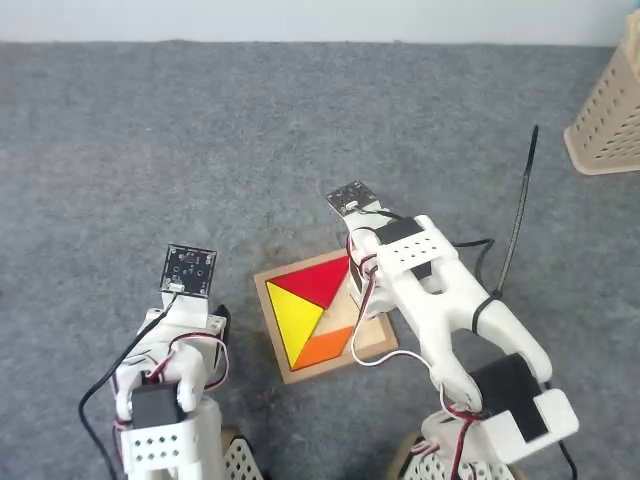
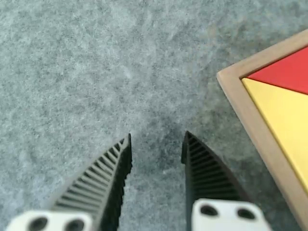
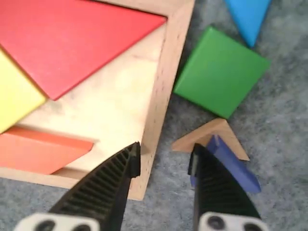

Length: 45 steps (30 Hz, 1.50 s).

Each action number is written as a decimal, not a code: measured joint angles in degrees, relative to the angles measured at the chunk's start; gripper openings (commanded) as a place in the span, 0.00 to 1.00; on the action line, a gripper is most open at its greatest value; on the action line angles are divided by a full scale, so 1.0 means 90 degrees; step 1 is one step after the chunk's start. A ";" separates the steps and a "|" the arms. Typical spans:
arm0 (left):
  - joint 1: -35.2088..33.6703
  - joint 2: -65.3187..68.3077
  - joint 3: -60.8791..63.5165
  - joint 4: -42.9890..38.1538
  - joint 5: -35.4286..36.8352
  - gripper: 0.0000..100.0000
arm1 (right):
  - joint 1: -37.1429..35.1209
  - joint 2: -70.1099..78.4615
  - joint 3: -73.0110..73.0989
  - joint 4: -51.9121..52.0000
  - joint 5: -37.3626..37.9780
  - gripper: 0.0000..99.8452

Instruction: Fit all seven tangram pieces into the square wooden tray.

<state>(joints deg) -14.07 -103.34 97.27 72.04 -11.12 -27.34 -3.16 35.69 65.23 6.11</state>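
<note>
Here's the tray (image 1: 273, 322), low in the centre of the high view on the grey bench (image 1: 200, 150), and three pieces are in: a red triangle (image 1: 318, 280) at the top, a yellow triangle (image 1: 293, 312) on the left, an orange piece (image 1: 325, 348) along the lower edge. The right side of its floor is bare wood. Now the right arm (image 1: 440, 290) leans in from the lower right over the tray's right rim. Its jaws are moderately parted and hold nothing, one tip above the rim, the other above a dark blue piece (image 3: 233, 168) lying just outside the tray against a bare-wood face. Near that, a green square (image 3: 220, 71) lies just beside the rim, with a light blue triangle (image 3: 249, 17) just beyond it. Over at lower left sits the left arm (image 1: 175, 370), jaws apart and empty above bare bench, near the tray's left corner
</note>
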 measured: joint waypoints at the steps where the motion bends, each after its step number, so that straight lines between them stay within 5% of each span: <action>1: 0.0000 0.0000 0.0000 0.0000 0.0000 0.17 | 0.0098 -0.0068 0.0000 0.0000 0.0000 0.09; 13: 0.0000 0.0000 0.0000 0.0000 0.0000 0.17 | 0.1455 -0.1084 0.0000 0.0342 0.0371 0.19; 36: 0.0000 0.0000 0.0000 0.0000 0.0000 0.17 | 0.1514 -0.0400 0.0068 0.0410 0.0694 0.19; 45: 0.0000 0.0000 0.0000 0.0000 0.0000 0.17 | 0.2422 -0.0400 0.0068 0.0371 0.0694 0.19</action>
<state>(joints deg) -14.07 -103.34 97.27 72.04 -11.12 -5.54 -6.77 36.31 68.57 12.35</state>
